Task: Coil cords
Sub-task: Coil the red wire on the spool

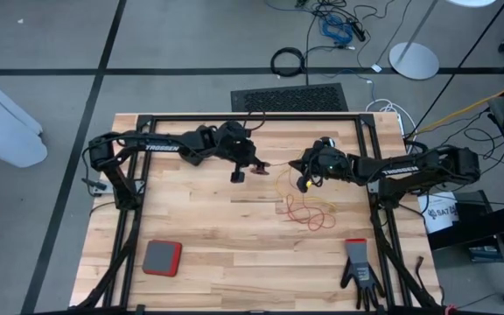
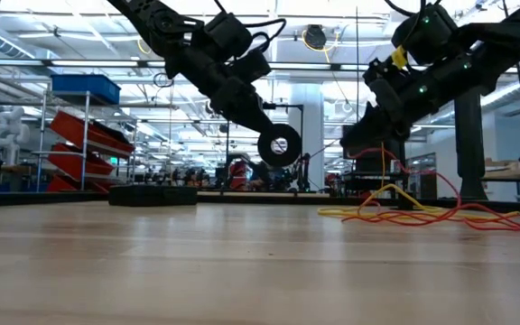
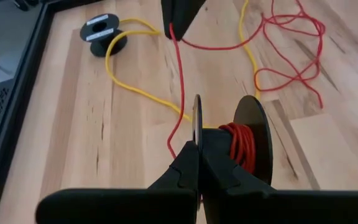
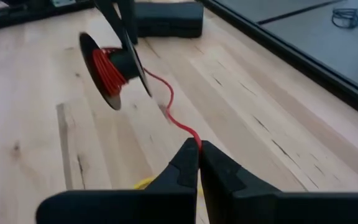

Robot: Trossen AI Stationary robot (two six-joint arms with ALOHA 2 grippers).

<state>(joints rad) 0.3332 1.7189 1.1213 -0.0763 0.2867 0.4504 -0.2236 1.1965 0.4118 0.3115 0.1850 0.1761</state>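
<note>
Light: I see even, bright overhead light; ceiling strip lamps (image 2: 79, 63) glow across the low view's 12 o'clock.
Shadows: soft and short on the table (image 1: 208, 227).
Glare: mild sheen on the wood near the low camera.
Blur: the reel (image 4: 114, 68) is smeared in my right wrist view; foreground boards in the low view are out of focus.

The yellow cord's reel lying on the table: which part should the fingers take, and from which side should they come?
The yellow cord's reel lies flat on the table, one flange up, apart from both grippers. Coming from above, the fingers could probably close across the flange rim. The side away from the yellow cord seems best, since the cord leaves on one side.
</note>
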